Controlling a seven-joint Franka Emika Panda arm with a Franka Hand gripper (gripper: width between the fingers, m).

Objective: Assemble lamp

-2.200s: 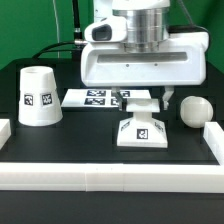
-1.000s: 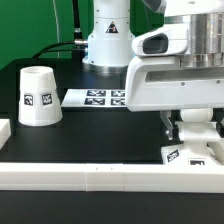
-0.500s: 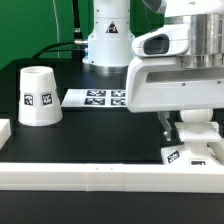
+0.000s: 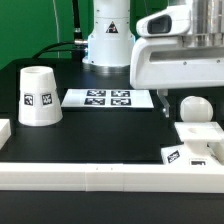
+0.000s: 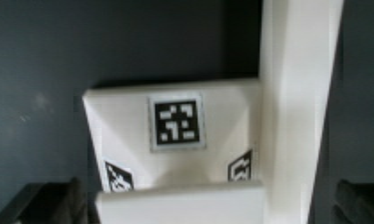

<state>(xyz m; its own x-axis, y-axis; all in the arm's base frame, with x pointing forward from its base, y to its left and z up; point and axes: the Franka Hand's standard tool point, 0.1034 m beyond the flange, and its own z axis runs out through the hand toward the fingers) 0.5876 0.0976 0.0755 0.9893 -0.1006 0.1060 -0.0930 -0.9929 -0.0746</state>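
In the exterior view the shade (image 4: 40,97) stands at the left, well apart from the bulb (image 4: 195,108) and the base (image 4: 200,142) at the right, and in the wrist view the gripper (image 5: 198,205) holds its fingers wide apart, gripping nothing, above the tagged base (image 5: 175,125), which lies just beside a white rail (image 5: 308,90).

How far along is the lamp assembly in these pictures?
Done: the base sits against the white rail. In hand: nothing; the claw is open above it. Left: the bulb and shade stand loose, neither joined to the base.
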